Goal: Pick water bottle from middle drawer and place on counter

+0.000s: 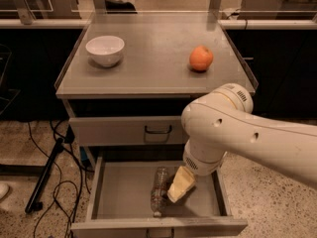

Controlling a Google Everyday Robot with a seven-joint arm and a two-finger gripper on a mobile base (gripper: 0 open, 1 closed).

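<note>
The water bottle (159, 190), clear and ribbed, lies lengthwise on the floor of the open middle drawer (121, 192), near its centre. My gripper (180, 185) reaches down into the drawer from the big white arm and sits right beside the bottle on its right side, touching or nearly touching it. The arm hides the drawer's back right corner. Above, the grey counter (148, 53) is the cabinet's top.
A white bowl (105, 49) stands at the counter's back left and an orange (201, 58) at its right. The upper drawer front (124, 131) with a dark handle is closed. Black cables and a stand leg (47, 180) lie on the floor to the left.
</note>
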